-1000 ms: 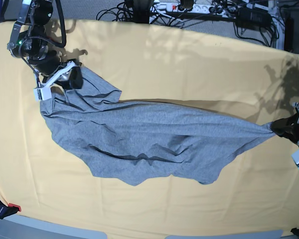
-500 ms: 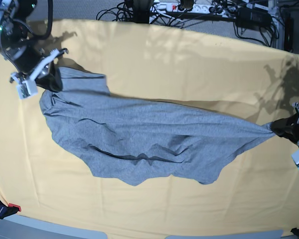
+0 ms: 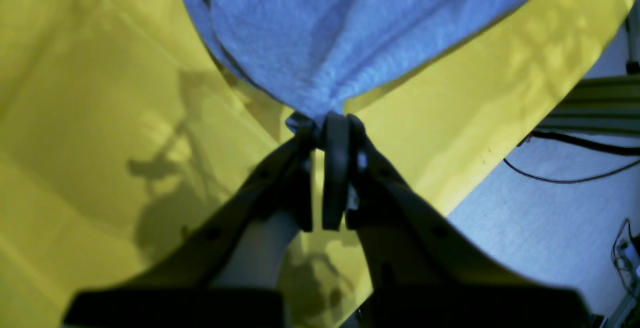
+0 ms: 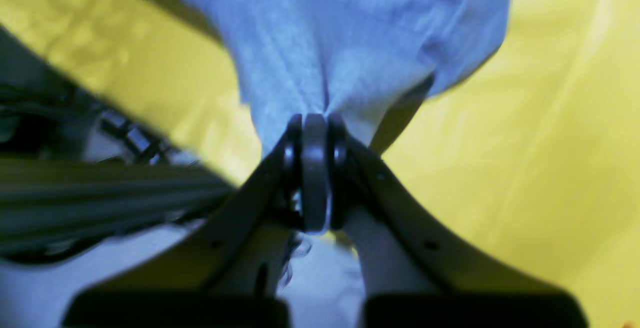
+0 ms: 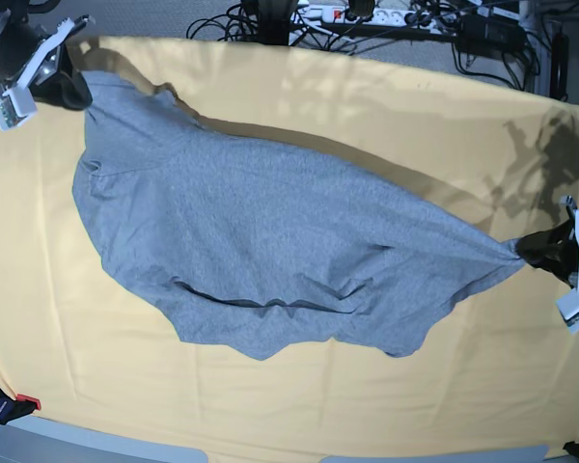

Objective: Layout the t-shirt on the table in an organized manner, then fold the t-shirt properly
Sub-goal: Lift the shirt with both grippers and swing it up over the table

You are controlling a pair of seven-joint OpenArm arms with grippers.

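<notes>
The grey t-shirt (image 5: 270, 251) lies plain side up across the yellow table (image 5: 367, 116), stretched out between both grippers. In the base view my right gripper (image 5: 75, 85) is at the far left corner, shut on one end of the shirt. My left gripper (image 5: 533, 253) is at the right edge, shut on the bunched opposite end. The left wrist view shows the left gripper (image 3: 330, 117) pinching a gathered point of the t-shirt (image 3: 350, 32). In the right wrist view, the right gripper (image 4: 314, 117) clamps a fold of the t-shirt (image 4: 350, 32). No lettering shows.
Cables and a power strip (image 5: 367, 17) lie on the floor beyond the table's far edge. A red-tipped clamp (image 5: 24, 402) sits at the near left corner. In the left wrist view, the table edge and a floor cable (image 3: 575, 168) are close on the right.
My right gripper has closed on the shirt's left end and pulled it to the far left corner, spreading the cloth wider. The left gripper has kept its hold and barely moved.
</notes>
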